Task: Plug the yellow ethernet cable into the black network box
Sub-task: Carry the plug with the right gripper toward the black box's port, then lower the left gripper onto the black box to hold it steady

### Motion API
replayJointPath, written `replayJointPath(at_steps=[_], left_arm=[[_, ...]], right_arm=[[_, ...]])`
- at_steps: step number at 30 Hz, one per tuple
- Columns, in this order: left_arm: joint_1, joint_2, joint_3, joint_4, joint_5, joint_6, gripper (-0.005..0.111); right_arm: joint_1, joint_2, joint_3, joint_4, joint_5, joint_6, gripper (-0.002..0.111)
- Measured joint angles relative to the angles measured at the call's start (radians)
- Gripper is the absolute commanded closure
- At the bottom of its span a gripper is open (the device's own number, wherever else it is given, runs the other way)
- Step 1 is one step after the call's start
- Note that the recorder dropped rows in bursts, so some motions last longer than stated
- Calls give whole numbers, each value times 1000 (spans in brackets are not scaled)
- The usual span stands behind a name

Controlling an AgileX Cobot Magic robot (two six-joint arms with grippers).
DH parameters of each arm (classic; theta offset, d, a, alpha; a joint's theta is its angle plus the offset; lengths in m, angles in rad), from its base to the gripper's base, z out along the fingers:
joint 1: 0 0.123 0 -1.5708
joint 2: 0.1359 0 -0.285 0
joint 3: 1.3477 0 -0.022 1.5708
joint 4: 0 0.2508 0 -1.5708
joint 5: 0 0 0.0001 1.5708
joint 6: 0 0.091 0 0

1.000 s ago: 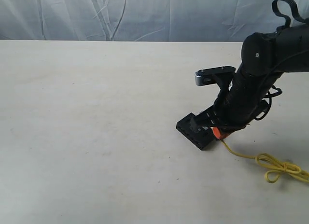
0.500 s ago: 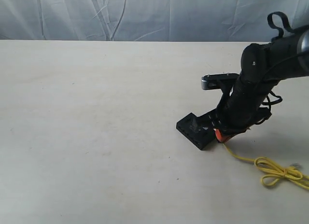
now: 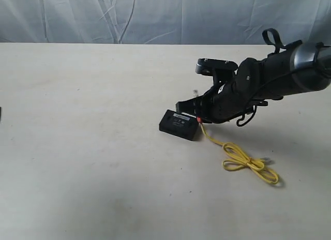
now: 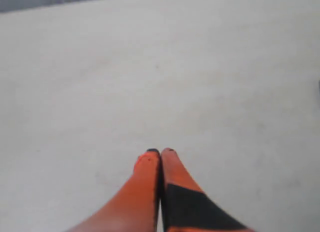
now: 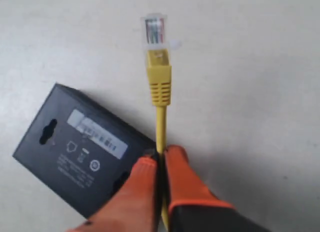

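Note:
The black network box (image 3: 178, 124) lies flat on the table with its white label strip (image 5: 97, 133) facing up. My right gripper (image 3: 198, 117) hovers at the box's right end, shut on the yellow ethernet cable (image 5: 160, 127) a short way behind the plug. The clear plug (image 5: 154, 29) and its yellow boot stick out past the fingertips (image 5: 175, 157) over bare table beside the box (image 5: 80, 149), not in any port. The cable trails to a tied loop (image 3: 249, 163) on the table. My left gripper (image 4: 160, 152) is shut on nothing above bare table.
A pale tabletop (image 3: 93, 147) stretches around the box, and a grey draped cloth (image 3: 155, 15) hangs along the back. A dark bit shows at the far left edge (image 3: 0, 114). The right arm (image 3: 279, 77) reaches in from the right.
The box, turned at a different angle before, now lies further left. My right gripper has swung left and toward the back with the cable, and the loop has been dragged left.

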Motion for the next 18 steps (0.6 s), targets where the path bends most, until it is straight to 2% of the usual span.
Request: replayJointPath(at_steps=[3,6,11,18], left_arm=[[0,167,-45,-222,60,229,107],[-11,340,-107,-380,120,415,107],[-88,573,-275,-425,168,494,107],[-193,910,-607,-411,313,524,107]], right_arm=[[1,0,-25,0,-4,0,109],[1,0,-77,-11,45,0,109],[1,-24,-185,-130,220,-3,109],[-6,-72,-227,-234,486,-1,109]])
